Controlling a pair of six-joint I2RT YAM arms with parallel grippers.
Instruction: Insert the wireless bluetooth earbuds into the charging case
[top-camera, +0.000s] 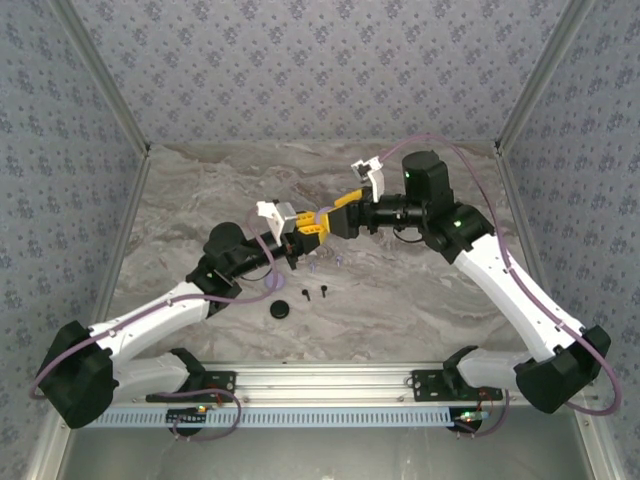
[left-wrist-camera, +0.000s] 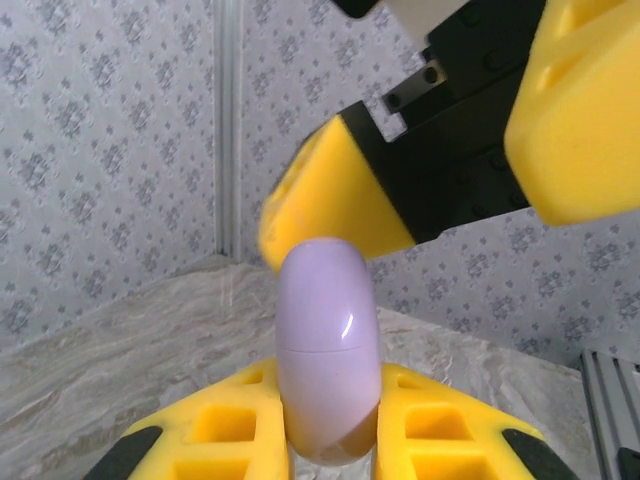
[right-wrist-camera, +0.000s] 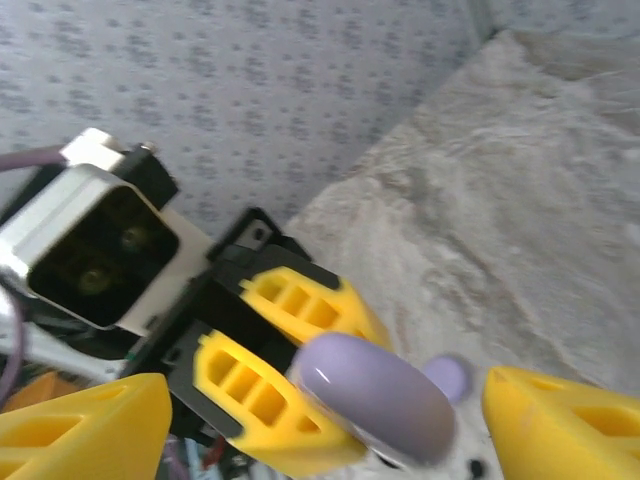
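The left gripper (left-wrist-camera: 330, 445) clamps the lilac charging case (left-wrist-camera: 328, 350). The right gripper (right-wrist-camera: 325, 425) stands open, jaws flanking the case. Black earbuds (top-camera: 305, 295), apparently, lie near the case.

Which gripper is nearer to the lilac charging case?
Left. The left gripper has its fingers shut on one end of the lilac charging case, holding it. The right gripper is open, its fingers either side of the free end.
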